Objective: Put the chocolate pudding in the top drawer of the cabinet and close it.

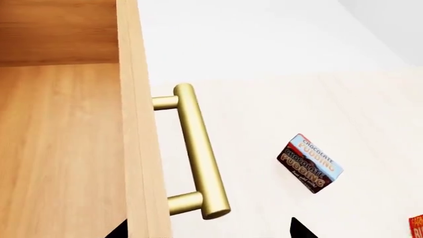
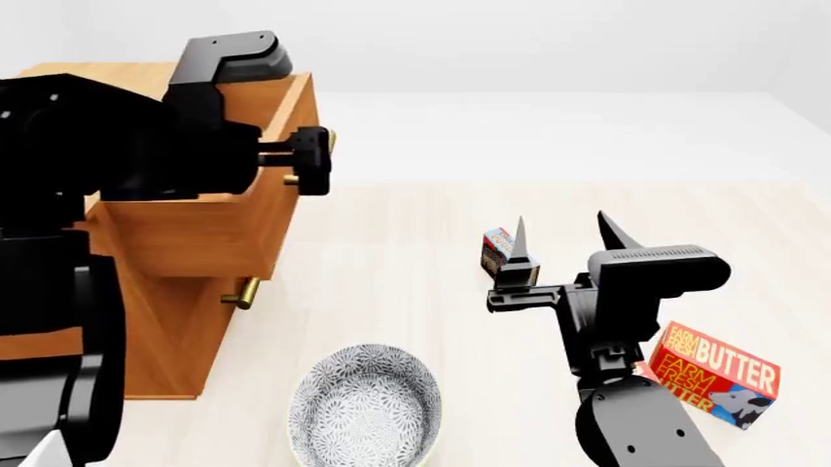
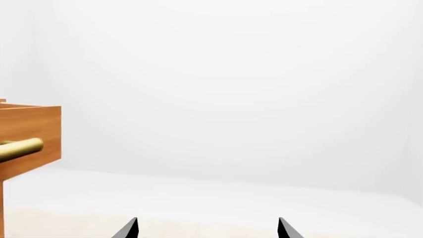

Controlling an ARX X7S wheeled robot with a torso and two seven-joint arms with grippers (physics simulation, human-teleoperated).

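Note:
The top drawer (image 2: 195,233) of the wooden cabinet (image 2: 156,341) stands pulled out. In the left wrist view its front panel (image 1: 138,148) and brass bar handle (image 1: 195,153) lie just ahead of my left gripper (image 1: 208,233), which is open with its fingertips spread to either side of them. The chocolate pudding (image 2: 496,251) lies on the pale floor, partly behind a finger of my right gripper (image 2: 565,238). It also shows as a small carton (image 1: 309,162) beyond the handle. My right gripper (image 3: 206,229) is open and empty, its fingers pointing up.
A patterned bowl (image 2: 366,409) sits near the cabinet's front corner. A red-orange butter box (image 2: 711,375) lies to the right of my right arm. The lower drawer's handle (image 2: 243,292) sticks out under the open drawer.

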